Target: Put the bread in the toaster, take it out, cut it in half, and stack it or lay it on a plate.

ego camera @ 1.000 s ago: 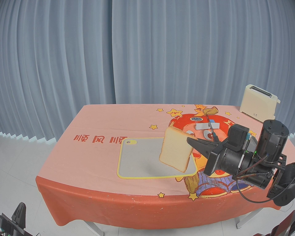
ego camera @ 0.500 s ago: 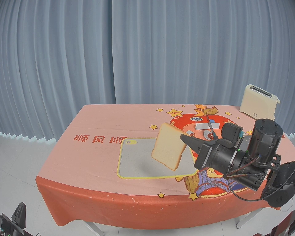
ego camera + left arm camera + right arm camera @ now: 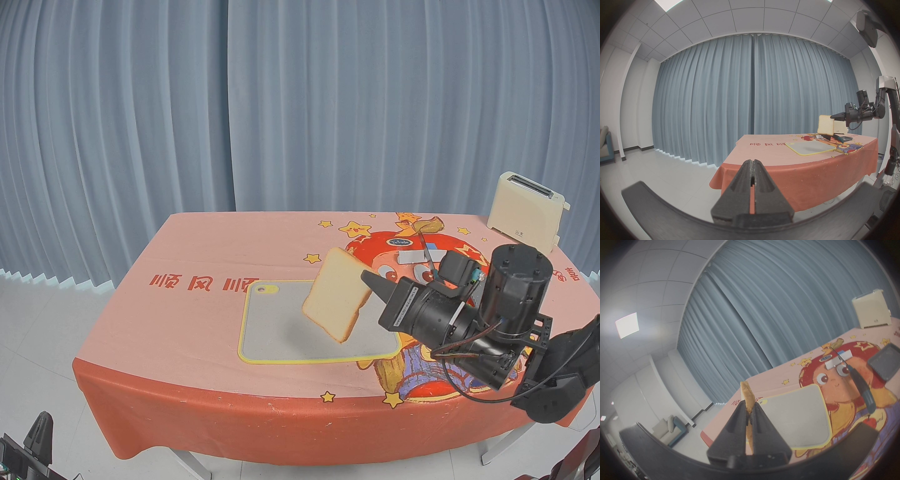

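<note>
The right gripper (image 3: 367, 282) pinches a slice of bread (image 3: 333, 295) by its edge — the slice hangs tilted in the air above the grey cutting board (image 3: 275, 331), not touching it. The cream toaster (image 3: 526, 209) stands at the far right corner of the table (image 3: 187, 250), well apart. A knife (image 3: 862, 387) lies beside the board. The left gripper (image 3: 752, 178), off from the table, has its fingers pressed together, empty.

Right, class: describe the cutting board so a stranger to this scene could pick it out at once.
Find the table with the orange cloth. Near its front edge, below the bread slice held in the right claw, lies the cutting board, beside the cartoon face. It alone is a grey rectangle with a yellow rim.
</note>
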{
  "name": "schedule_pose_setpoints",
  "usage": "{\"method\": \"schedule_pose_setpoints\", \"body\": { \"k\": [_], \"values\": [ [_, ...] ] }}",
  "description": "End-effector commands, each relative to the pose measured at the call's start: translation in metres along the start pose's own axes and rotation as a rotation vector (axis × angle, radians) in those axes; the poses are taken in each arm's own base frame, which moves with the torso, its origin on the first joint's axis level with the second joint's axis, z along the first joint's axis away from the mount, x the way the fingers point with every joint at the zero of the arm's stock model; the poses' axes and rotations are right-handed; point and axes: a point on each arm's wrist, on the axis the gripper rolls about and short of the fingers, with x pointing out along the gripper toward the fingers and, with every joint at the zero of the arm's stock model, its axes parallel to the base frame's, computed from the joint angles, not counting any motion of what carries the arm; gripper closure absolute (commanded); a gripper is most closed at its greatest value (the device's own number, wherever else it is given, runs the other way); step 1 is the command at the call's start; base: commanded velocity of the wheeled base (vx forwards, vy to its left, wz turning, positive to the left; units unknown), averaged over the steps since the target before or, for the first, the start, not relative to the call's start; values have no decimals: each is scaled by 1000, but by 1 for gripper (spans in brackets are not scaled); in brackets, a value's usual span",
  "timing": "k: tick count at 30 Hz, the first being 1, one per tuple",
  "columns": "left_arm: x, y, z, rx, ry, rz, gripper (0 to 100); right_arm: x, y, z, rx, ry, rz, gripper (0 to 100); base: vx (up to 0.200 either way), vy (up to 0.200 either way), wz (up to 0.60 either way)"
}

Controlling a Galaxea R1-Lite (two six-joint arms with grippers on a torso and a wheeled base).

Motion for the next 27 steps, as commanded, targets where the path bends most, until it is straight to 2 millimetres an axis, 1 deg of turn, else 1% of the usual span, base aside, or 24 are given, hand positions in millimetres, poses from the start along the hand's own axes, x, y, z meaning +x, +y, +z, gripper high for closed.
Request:
{"method": "schedule_pose_setpoints", "body": {
  "k": [1, 5, 6, 7, 8, 11, 14, 17, 22, 26, 27],
  "values": [
    [1, 0, -5, -1, 18, 1, 100, 18, -5, -18, 36, 9, -43, 100, 0, 0, 0],
    [1, 0, -5, 1, 18, 1, 100, 41, -12, -35, 100, -73, -46, 100, 0, 0, 0],
    [1, 0, -5, -1, 18, 1, 100, 44, -14, -40, 110, -92, -46, 100, 0, 0, 0],
    [1, 0, -5, -1, 18, 1, 100, 44, -14, -40, 110, -92, -46, 100, 0, 0, 0],
    [1, 0, -5, -1, 18, 1, 100, 51, -18, -49, 130, -125, -44, 100, 0, 0, 0],
    [1, 0, -5, -1, 18, 1, 100, 59, -27, -57, 138, -135, -50, 100, 0, 0, 0],
    [1, 0, -5, 1, 18, 1, 100, 63, -32, -63, 183, -121, -60, 100, 0, 0, 0],
    [1, 0, -5, -1, 18, 1, 100, 64, -34, -63, 226, -115, -61, 100, 0, 0, 0],
    [1, 0, -5, -1, 18, 1, 100, 67, -43, -58, 267, -128, -80, 100, 0, 0, 0],
    [1, 0, -5, -1, 18, 1, 100, 73, -47, -63, 305, -110, -90, 100, 0, 0, 0],
    [1, 0, -5, -1, 18, 1, 100, 76, -51, -63, 306, -99, -115, 100, 0, 0, 0]
  ]
}}
